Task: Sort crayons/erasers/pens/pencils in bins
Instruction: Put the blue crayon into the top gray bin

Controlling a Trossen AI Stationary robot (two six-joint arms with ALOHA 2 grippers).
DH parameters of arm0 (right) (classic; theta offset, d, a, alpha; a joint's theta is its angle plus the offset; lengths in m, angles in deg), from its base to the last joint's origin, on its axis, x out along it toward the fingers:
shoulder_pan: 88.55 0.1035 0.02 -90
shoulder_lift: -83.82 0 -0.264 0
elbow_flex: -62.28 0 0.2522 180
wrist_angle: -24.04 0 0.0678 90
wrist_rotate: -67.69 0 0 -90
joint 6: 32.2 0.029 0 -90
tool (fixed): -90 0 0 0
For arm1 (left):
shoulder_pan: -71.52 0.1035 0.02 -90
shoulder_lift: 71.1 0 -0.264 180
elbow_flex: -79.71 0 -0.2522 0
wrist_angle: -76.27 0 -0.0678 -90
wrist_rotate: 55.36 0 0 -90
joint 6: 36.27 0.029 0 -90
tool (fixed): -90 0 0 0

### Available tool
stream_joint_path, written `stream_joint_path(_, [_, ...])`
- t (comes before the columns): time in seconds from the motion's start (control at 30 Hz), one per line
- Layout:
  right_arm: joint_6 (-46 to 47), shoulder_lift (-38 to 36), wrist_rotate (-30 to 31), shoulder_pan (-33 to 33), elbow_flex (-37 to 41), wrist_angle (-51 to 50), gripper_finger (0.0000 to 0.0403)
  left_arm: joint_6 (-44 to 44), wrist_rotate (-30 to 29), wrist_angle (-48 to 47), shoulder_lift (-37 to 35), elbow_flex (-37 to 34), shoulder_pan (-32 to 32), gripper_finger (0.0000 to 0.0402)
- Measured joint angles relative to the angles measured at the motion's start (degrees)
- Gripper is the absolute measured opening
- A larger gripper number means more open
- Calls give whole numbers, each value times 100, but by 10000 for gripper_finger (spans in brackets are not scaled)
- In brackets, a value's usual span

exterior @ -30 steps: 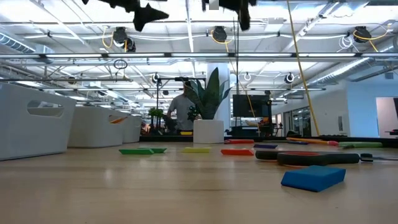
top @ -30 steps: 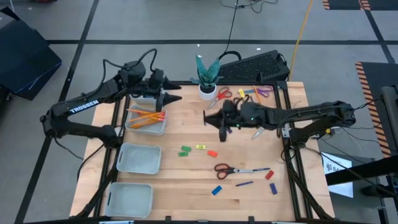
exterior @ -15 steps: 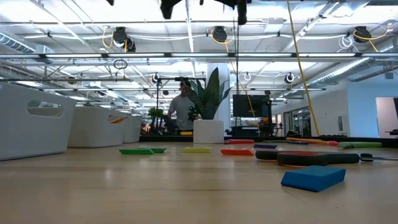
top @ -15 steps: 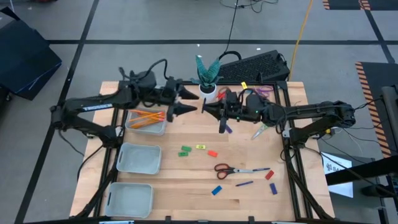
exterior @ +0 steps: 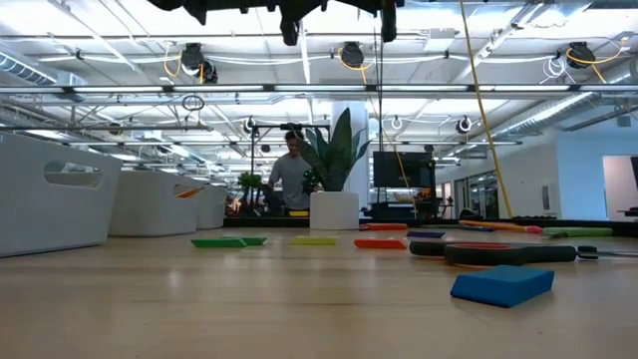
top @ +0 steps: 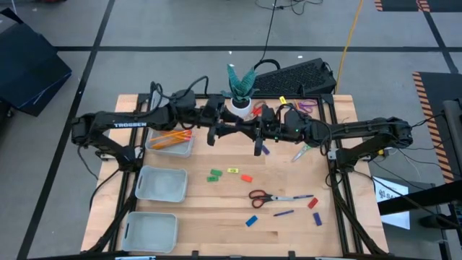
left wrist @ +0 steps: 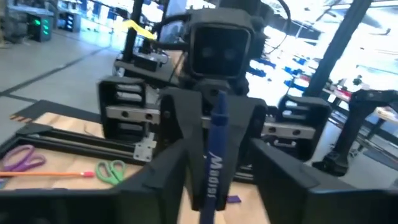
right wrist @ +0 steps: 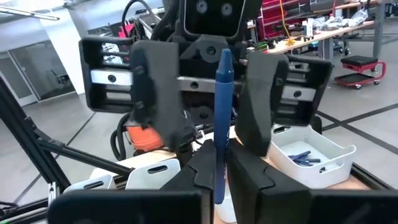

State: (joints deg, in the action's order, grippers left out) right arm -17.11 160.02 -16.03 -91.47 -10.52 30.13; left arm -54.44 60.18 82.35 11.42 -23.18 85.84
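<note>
Handover mid-air | my right gripper (right wrist: 214,171) clamps slim blue pen (right wrist: 221,124); left gripper (top: 232,131) spread around it | orange pencils (top: 170,137) binned; erasers (top: 231,174), pens (top: 284,213) remain on the table.

Even, bright light is cast from overhead in the high view; only short, soft shadows are thrown on the wooden table (top: 216,209), and no glare is seen there. In the low view, rows of ceiling lamps (exterior: 351,55) are blown out near the upper middle of the frame, and the near tabletop along the bottom edge is rendered soft, as is the blue eraser (exterior: 501,284). Motion blur is seen across the left wrist view, with washed-out brightness at the upper right. The right wrist view is sharper, its background hazed by daylight.
</note>
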Motion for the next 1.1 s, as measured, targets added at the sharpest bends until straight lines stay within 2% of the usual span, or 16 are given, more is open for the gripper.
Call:
stream_joint_path(0.2, [-54,-2,128,2,3,-7,18,-82,-79,-69,-40,0,107,26])
stream_joint_path(0.37, [-68,3,264,2,2,-27,43,-261,-50,-159,-51,0,211,30])
stream_joint_path(0.53, [-77,-8,292,0,3,-44,116,-228,24,-363,-180,5,360,23])
stream_joint_path(0.63, [87,-8,323,-8,2,-160,164,-87,65,-891,-341,7,607,23])
stream_joint_path(0.7, [138,-8,309,-33,2,-370,190,84,-18,-1573,-508,9,907,23])
stream_joint_path(0.8, [166,-8,308,-39,2,-647,216,589,-662,-2852,-698,9,1402,23])
stream_joint_path(0.97, [81,-6,260,58,2,-639,218,1467,-2687,-4945,-675,9,2331,24])
stream_joint_path(1.1, [-68,2,264,127,-2,-745,210,1633,-3310,-5931,-252,7,3145,24])
